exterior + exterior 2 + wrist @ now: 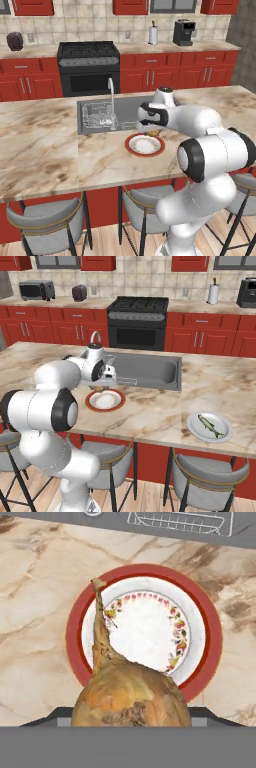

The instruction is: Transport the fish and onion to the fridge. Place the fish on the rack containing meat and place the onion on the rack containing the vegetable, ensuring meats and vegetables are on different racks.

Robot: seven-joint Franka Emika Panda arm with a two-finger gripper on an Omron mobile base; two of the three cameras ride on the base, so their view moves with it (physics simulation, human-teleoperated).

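Observation:
The onion (131,697), a golden-tan bulb with a thin stalk, hangs just above a red-rimmed plate (75,637) on the island counter. My gripper (130,718) is shut on its bulb, and the stalk points away over the plate. From the base views, the onion (152,133) (100,388) shows under the hand (150,120), over the plate (129,145) (89,402). The greenish fish (211,426) lies on a white plate (192,423) near the counter's front edge, far to the right. The fridge with its racks is out of view.
A sink (95,107) with a tall faucet (111,100) lies just behind the red plate. Grey stools (45,225) stand under the counter's front edge. A stove (89,60) and red cabinets line the back wall.

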